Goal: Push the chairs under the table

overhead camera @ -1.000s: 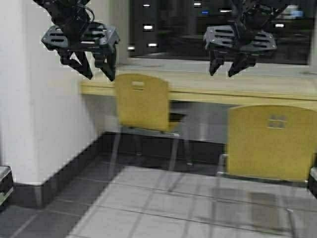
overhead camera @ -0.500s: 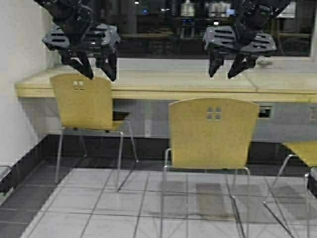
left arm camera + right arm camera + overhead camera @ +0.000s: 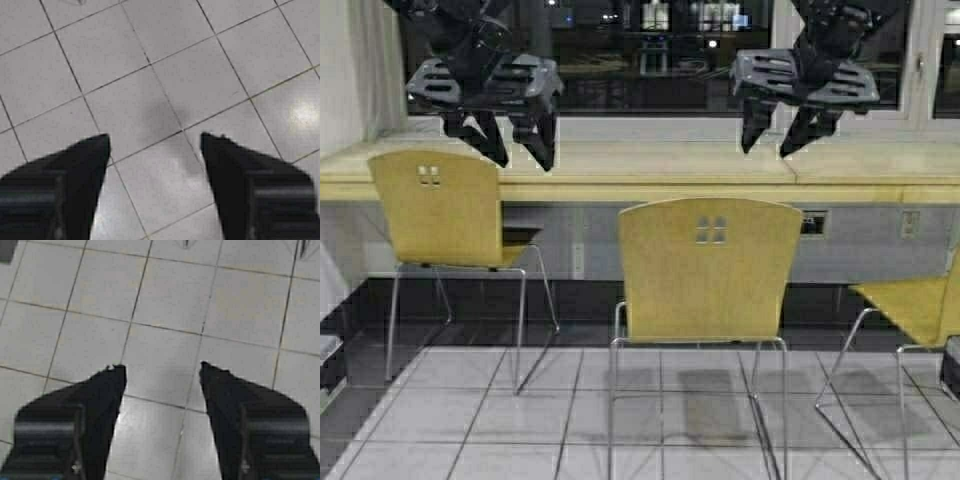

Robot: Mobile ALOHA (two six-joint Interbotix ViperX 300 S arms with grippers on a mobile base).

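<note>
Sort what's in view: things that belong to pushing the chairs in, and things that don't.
Job:
left chair
middle chair
right chair
table
left claw, open
right claw, open

Not the job:
window
wall outlets
tiled floor

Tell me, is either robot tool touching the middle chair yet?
Apart. In the high view the left tool and right tool hang well above the middle chair; both wrist views show only bare floor between open fingers.
</note>
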